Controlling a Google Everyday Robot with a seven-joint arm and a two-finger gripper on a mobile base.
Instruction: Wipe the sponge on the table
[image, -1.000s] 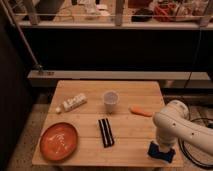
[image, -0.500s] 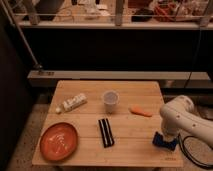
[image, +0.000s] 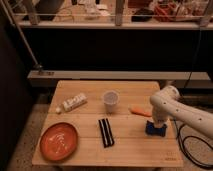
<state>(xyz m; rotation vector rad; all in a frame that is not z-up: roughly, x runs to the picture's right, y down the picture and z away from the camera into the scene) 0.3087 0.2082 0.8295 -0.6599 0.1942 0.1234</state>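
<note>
While clamped shut on sponge (image: 161, 132), gripper (image: 157, 125) sits at table's (image: 90, 152) 4 o'clock side. Orange object (image: 140, 111) near, 10 o'clock of sponge. Black bar (image: 105, 132) centre, white cup (image: 110, 100) 12 o'clock, red plate (image: 59, 141) 8 o'clock.

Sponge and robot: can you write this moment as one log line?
tool: shut on sponge, right side of table | sponge: resting on table, under tool | phase: wipe
</note>
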